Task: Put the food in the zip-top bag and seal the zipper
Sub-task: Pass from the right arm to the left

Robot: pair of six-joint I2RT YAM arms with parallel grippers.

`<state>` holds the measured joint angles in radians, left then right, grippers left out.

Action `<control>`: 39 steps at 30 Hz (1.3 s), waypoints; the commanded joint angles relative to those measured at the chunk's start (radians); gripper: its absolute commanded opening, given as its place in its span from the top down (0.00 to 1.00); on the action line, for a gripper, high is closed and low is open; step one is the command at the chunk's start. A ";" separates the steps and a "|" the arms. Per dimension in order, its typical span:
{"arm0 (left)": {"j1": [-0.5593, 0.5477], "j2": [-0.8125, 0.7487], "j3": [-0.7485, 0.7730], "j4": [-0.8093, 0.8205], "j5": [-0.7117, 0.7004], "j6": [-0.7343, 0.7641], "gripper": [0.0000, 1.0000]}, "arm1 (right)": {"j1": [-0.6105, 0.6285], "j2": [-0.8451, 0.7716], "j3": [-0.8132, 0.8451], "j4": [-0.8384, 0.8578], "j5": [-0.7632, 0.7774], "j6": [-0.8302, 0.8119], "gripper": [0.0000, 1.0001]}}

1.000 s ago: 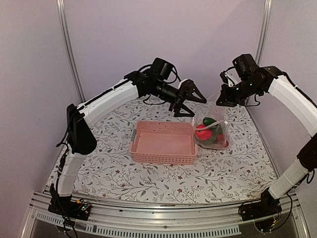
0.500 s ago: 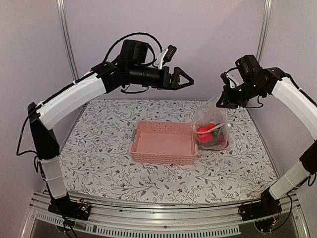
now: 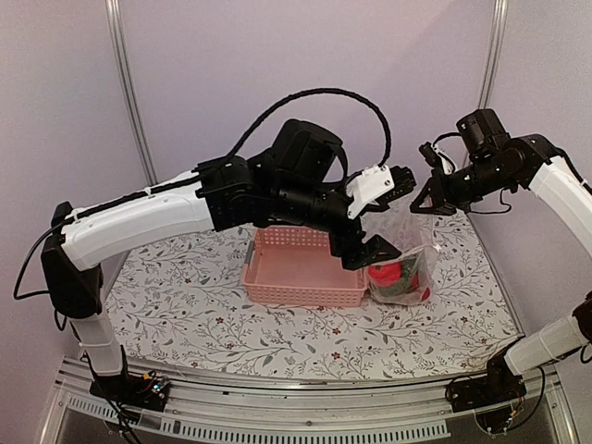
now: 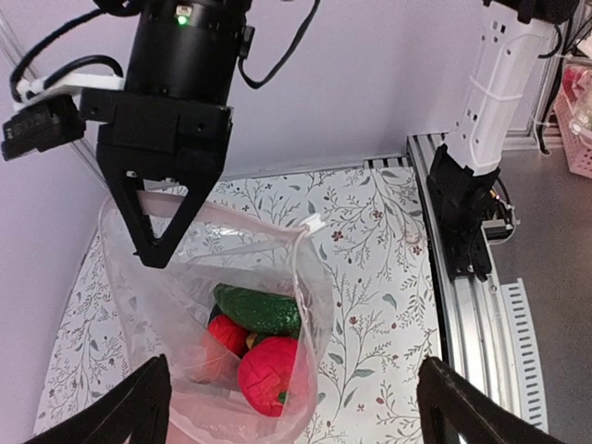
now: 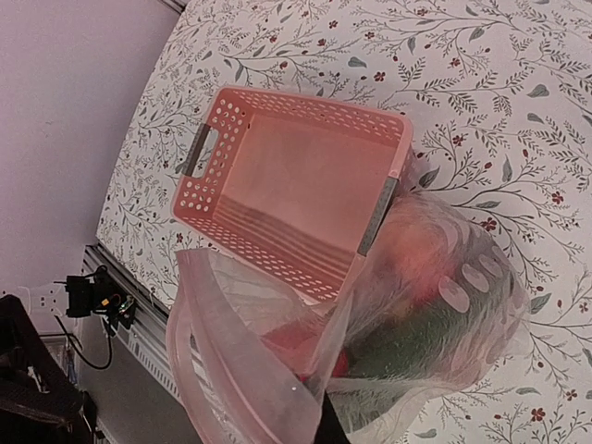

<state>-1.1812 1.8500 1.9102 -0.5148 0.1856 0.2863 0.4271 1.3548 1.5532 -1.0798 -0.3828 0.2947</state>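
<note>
- Spanning the scene, the floral worktop (image 3: 185,305) carried everything.
- Left arm (image 3: 139,222) reached in from the left, passing over the pink basket (image 3: 296,294) toward the bag.
- Right arm (image 3: 569,185) came in from the right, wrist held high over the far right of the worktop.
- Pink basket sat mid-worktop, its right end pressed against the bag.
- Zip-top bag (image 3: 412,231) stood upright just right of the basket, with its bottom on the worktop and its top pulled up.
- Right end effector (image 3: 427,205) was clenched on the bag's upper rim, holding the mouth up.
- Left end effector (image 3: 374,254) was released, fingers spread wide at the bag's mouth. Its wrist camera looked at a slant down into the bag. Couldn't tell whether the fingers touched the plastic.
- Food (image 4: 264,342) lay inside the bag at the bottom: a green piece (image 4: 259,310) on top, red pieces (image 4: 271,375) under and beside it.
- Zipper (image 4: 298,264) was unsealed and the mouth gaped open. Its whitish end (image 4: 313,222) sat at the rim corner away from the right end effector.
</note>
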 commanded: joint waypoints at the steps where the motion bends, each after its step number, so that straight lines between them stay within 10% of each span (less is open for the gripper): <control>1: -0.013 0.067 0.022 -0.040 -0.022 0.077 0.10 | 0.010 -0.040 -0.024 0.011 -0.070 -0.032 1.00; 15: -0.016 0.225 0.068 -0.023 -0.044 0.084 0.33 | 0.021 -0.023 -0.035 0.015 -0.131 -0.069 1.00; 25: -0.003 0.317 0.195 0.057 -0.036 -0.007 0.92 | 0.021 0.019 -0.053 0.060 -0.169 -0.051 0.98; 31: -0.001 0.293 0.259 0.091 -0.010 -0.064 1.00 | 0.019 0.040 0.064 0.001 -0.098 -0.059 0.63; 39: -0.002 0.147 0.183 0.137 -0.022 -0.152 1.00 | 0.016 0.029 0.259 -0.015 -0.105 -0.026 0.45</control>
<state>-1.1828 2.1098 2.1128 -0.4442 0.1547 0.2028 0.4404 1.3998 1.7302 -1.0904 -0.4816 0.2516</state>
